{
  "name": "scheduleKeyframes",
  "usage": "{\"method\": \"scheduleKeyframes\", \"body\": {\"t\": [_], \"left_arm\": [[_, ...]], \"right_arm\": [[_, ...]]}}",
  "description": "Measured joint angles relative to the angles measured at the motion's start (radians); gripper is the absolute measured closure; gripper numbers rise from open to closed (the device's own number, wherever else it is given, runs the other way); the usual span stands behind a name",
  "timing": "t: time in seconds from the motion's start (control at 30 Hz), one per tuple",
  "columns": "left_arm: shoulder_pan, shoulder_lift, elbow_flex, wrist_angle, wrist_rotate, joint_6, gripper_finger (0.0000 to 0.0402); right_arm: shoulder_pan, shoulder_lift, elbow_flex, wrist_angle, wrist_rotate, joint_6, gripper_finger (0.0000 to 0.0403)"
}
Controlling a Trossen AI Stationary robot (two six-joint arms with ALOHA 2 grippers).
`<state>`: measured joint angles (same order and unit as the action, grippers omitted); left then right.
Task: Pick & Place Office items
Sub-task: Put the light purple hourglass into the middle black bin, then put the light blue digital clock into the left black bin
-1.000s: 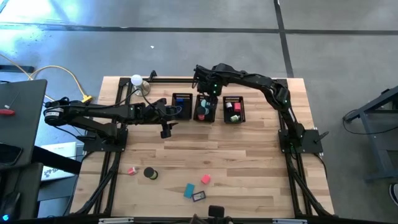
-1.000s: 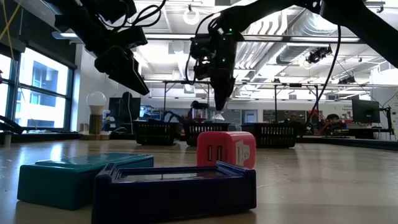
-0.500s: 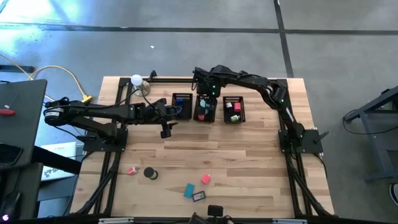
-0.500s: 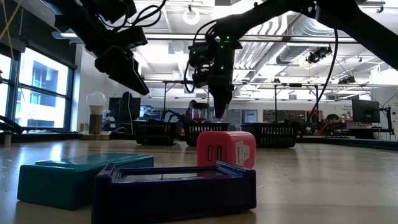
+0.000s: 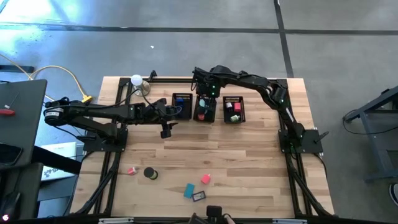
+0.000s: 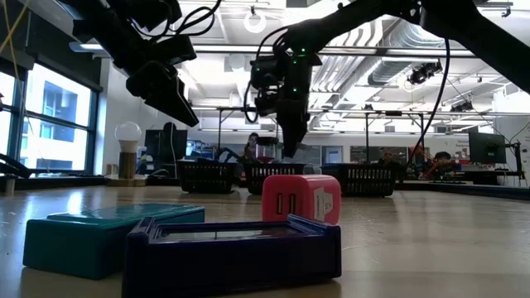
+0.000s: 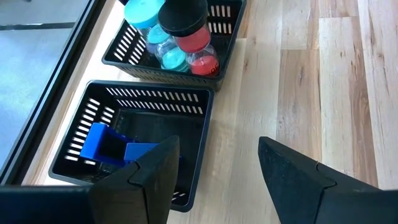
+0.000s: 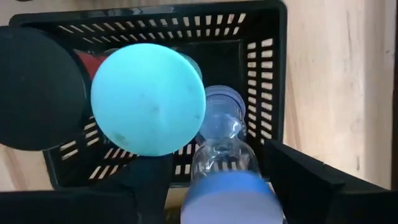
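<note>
1. The right gripper [image 5: 206, 98] is positioned over the middle mesh bin [image 5: 205, 107] at the far side of the table [image 5: 249, 155]. In its wrist view a clear bottle with a blue cap [image 8: 227, 180] is seen between its dark fingers [image 8: 305, 171]; whether the bottle is gripped or free cannot be told.
2. In that same bin, a large teal lid [image 8: 148, 98] and a black lid [image 8: 37, 87] are seen beside the bottle.
3. The left gripper [image 5: 165, 129] hangs above the bare wood just in front of the left mesh bin [image 5: 181, 105]. Its jaws stand apart and nothing is held between them.
4. A blue block [image 7: 102, 142] lies in the left bin, and coloured items are seen in the right mesh bin [image 5: 233, 109].
5. Near the front of the table the remaining office items are spread: a pink piece [image 5: 131, 170], a black round roll [image 5: 150, 173], a pink block [image 5: 205, 179], a teal block [image 5: 188, 190] and a dark blue frame-like piece [image 5: 199, 196].
6. A white ball on a metal base [image 5: 137, 81] stands at the far left corner.
</note>
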<state>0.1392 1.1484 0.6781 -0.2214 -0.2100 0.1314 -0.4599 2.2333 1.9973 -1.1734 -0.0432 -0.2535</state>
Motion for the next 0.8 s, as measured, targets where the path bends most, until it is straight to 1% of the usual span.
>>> {"method": "scheduleKeyframes", "body": {"t": [0.13, 0.33, 0.57, 0.8], "left_arm": [[0.0, 0.0, 0.0, 0.0, 0.0, 0.0, 0.019], [0.0, 0.0, 0.0, 0.0, 0.0, 0.0, 0.019], [0.0, 0.0, 0.0, 0.0, 0.0, 0.0, 0.019], [0.0, 0.0, 0.0, 0.0, 0.0, 0.004, 0.019]], "right_arm": [[0.0, -0.003, 0.0, 0.013, 0.01, -0.019, 0.016], [0.005, -0.021, 0.001, 0.022, 0.118, -0.023, 0.016], [0.022, -0.074, 0.001, 0.039, 0.137, -0.036, 0.016], [0.055, -0.134, 0.001, 0.039, 0.213, -0.038, 0.016]]}}
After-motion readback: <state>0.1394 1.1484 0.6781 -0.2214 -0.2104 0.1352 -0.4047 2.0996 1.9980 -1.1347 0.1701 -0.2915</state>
